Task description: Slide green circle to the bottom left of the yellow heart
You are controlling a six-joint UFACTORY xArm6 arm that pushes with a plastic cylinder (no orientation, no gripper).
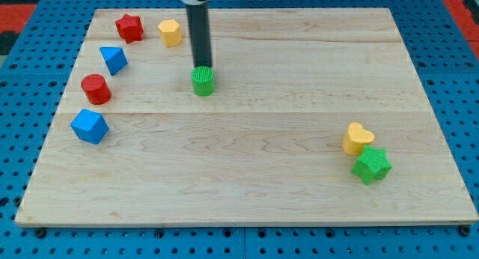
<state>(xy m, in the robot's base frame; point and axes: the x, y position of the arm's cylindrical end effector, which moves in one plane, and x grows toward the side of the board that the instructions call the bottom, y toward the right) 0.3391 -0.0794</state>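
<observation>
The green circle [203, 81] is a short green cylinder left of the board's centre, in the upper half. My tip [203, 66] is right at its top edge, touching or nearly touching it from the view's top side. The yellow heart [358, 138] lies far off at the view's lower right. A green star [372, 165] sits just below and right of the heart, touching it.
At the view's upper left are a red star [129, 27], a yellow hexagon [171, 32], a blue triangular block [114, 60], a red cylinder [96, 88] and a blue cube-like block [90, 126]. The wooden board [247, 206] lies on a blue pegboard.
</observation>
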